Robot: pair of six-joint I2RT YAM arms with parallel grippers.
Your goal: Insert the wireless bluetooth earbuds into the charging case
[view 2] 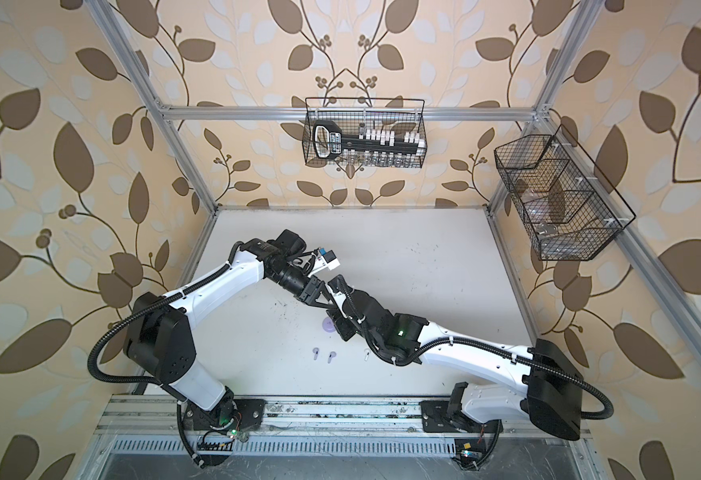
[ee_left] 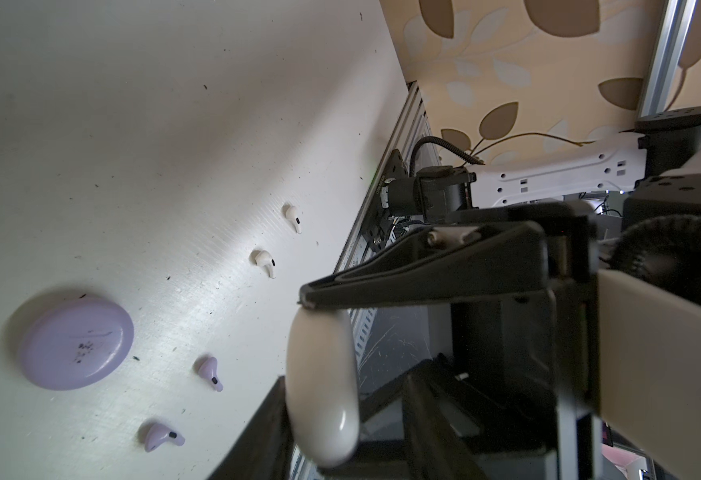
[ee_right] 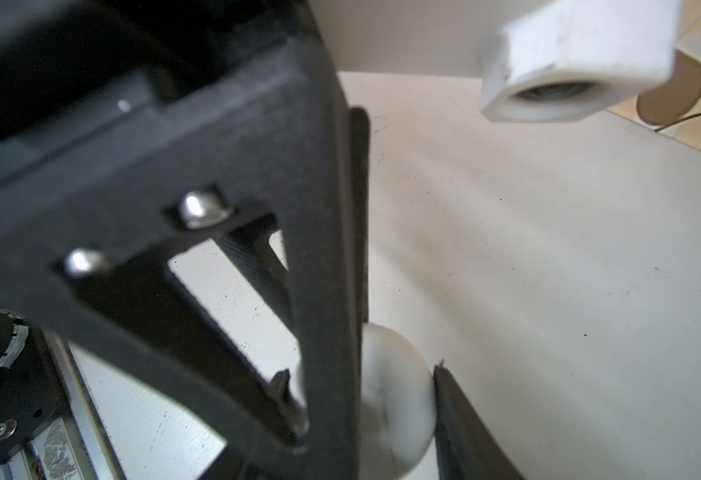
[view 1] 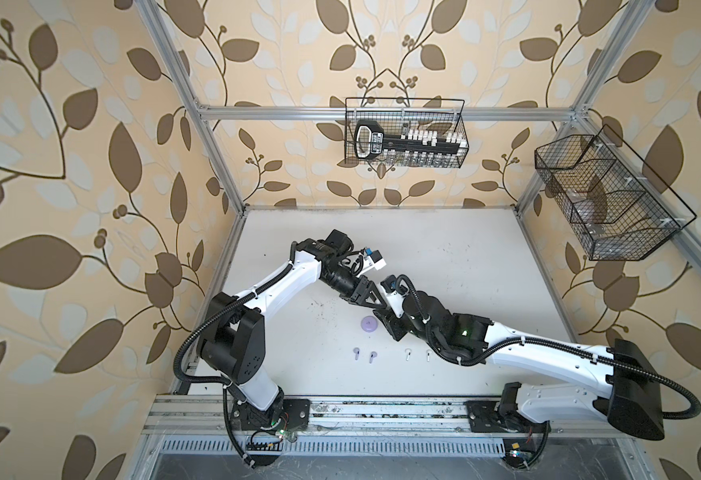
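The right gripper pinches the white case above the middle of the table. The left gripper touches it too, but I can't tell if it grips. Four earbuds lie nearer, on the table.

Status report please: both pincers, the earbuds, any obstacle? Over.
Right pincer shut on white case; left pincer at same case, grip unclear. Four earbuds on table, none inserted. Nothing covers them.
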